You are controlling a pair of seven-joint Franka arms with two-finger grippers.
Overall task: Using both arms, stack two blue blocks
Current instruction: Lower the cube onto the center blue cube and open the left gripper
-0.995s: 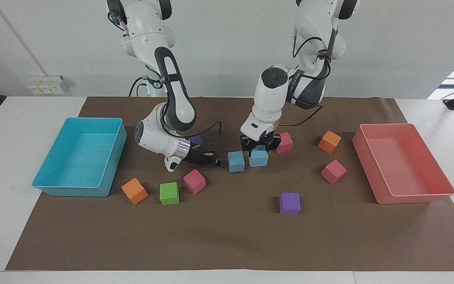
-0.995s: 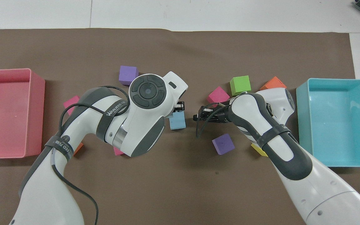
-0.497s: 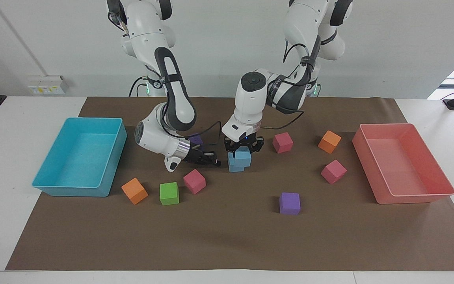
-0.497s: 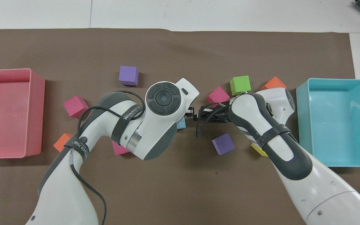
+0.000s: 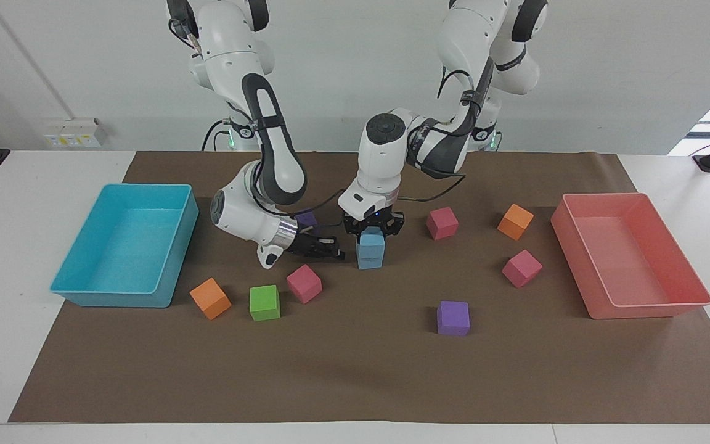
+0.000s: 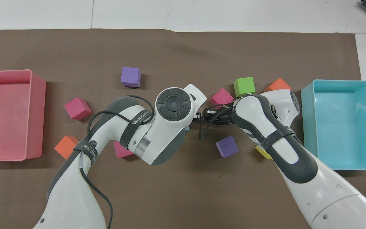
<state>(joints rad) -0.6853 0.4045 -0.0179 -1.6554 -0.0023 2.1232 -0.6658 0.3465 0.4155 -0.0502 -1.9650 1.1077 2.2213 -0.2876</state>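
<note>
Two blue blocks stand stacked at the middle of the brown mat: the upper one sits on the lower one. My left gripper points straight down and is shut on the upper block. My right gripper lies low over the mat beside the stack, toward the right arm's end, and points at it; it also shows in the overhead view. In the overhead view my left hand hides nearly all of both blue blocks.
A cyan tray stands at the right arm's end and a pink tray at the left arm's end. Loose cubes lie around: orange, green, pink, purple, pink, orange, pink.
My left gripper carried its blue block sideways toward the right arm's end and set it on top of the other blue block. My right arm has not moved.
</note>
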